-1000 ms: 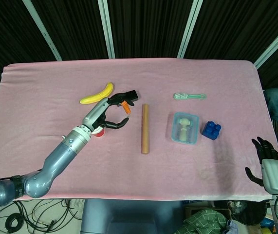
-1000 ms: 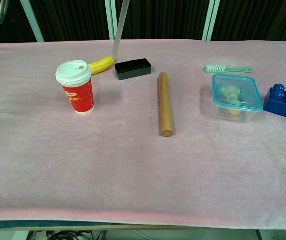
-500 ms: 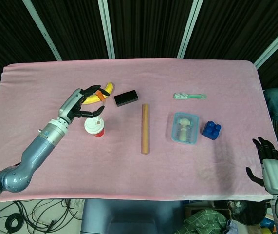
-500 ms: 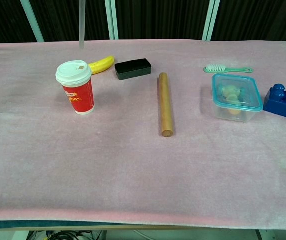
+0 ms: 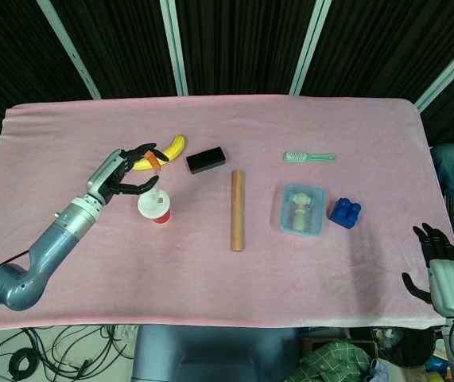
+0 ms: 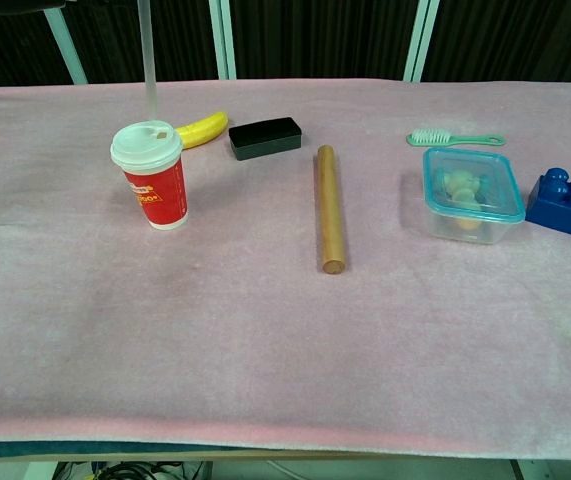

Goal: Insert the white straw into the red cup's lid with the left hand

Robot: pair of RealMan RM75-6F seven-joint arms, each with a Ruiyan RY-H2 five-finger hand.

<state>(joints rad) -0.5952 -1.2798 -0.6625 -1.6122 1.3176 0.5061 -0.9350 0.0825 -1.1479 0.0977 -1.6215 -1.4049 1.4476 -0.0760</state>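
Observation:
The red cup (image 6: 155, 190) with its white lid (image 6: 146, 143) stands upright on the pink cloth at the left, and the head view shows the cup (image 5: 155, 208) too. My left hand (image 5: 123, 173) hovers just left of and above it, pinching the white straw (image 6: 146, 60) near its top. The straw hangs almost vertical, and its lower end sits just above the lid's back edge; I cannot tell whether it touches. In the head view the straw (image 5: 158, 177) slants from the fingers toward the lid. My right hand (image 5: 436, 256) rests off the table's near right corner, holding nothing.
A banana (image 6: 200, 128) and a black box (image 6: 264, 137) lie just behind the cup. A wooden rod (image 6: 329, 208) lies in the middle. At the right are a green brush (image 6: 455, 138), a clear lidded container (image 6: 472, 193) and a blue block (image 6: 562, 201).
My left hand carried the straw leftward from over the black box to above the cup. The straw has swung upright and come down close to the lid. The right hand stayed still.

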